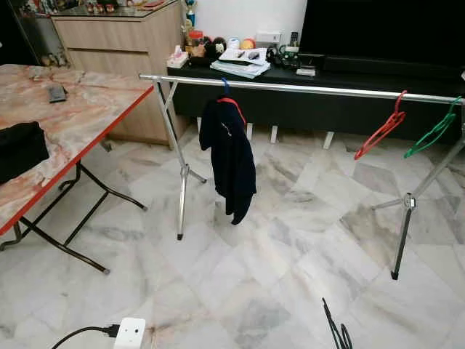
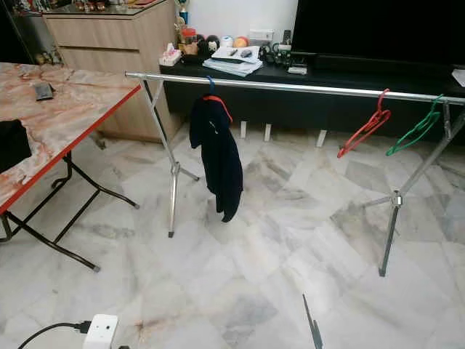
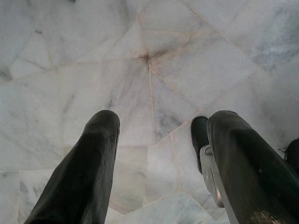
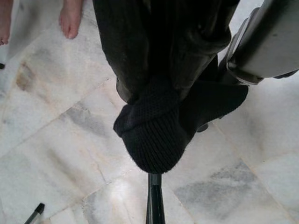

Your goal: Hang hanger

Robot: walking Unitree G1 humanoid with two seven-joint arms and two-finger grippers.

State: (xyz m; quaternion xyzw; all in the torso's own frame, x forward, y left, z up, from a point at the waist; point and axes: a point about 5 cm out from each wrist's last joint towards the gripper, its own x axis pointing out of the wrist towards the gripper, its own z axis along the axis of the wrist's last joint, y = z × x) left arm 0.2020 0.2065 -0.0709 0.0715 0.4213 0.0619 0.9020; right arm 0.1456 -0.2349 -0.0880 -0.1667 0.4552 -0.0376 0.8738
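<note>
Steel rack [image 1: 305,88] holds dark garment [image 1: 229,156], red hanger [image 1: 381,129], green hanger [image 1: 434,131].

A silver clothes rail [image 1: 305,89] is standing on the marble floor [image 1: 261,291] and carrying a dark garment [image 1: 229,156] near its left end, with a red hanger [image 1: 381,129] and a green hanger [image 1: 434,131] hanging empty near its right end. A white part of the robot's left arm is above the floor. To the left, a marble-patterned folding table [image 1: 80,116] is bearing a dark bag [image 1: 20,149] and a remote [image 1: 57,93]. Behind the rail, a black TV bench [image 1: 334,76] is holding papers [image 1: 241,65] and small items.
</note>
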